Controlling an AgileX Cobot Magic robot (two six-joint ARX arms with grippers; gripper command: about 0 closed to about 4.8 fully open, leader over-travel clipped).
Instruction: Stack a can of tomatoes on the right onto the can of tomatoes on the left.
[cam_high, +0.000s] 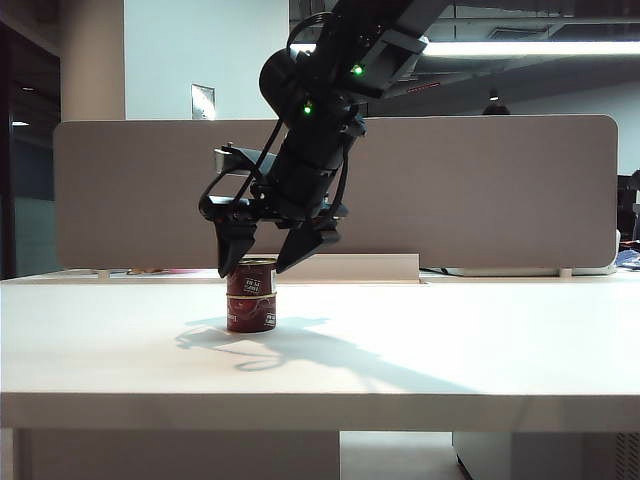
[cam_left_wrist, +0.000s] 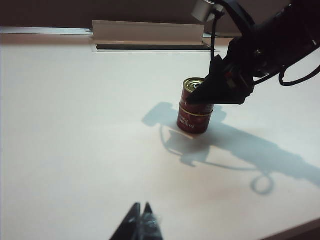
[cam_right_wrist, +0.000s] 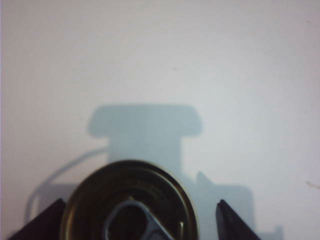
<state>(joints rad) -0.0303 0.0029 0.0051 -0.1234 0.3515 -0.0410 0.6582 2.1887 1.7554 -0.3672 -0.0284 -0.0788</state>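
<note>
Between open right gripper (cam_high: 262, 262) fingers: stacked tomato cans (cam_high: 250, 295).

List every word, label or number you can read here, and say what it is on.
Top can label: white print, too blurred to read.
Bottom can label: white print, too small to read.
Wall sign: unreadable.
Can lid: no text visible.
</note>
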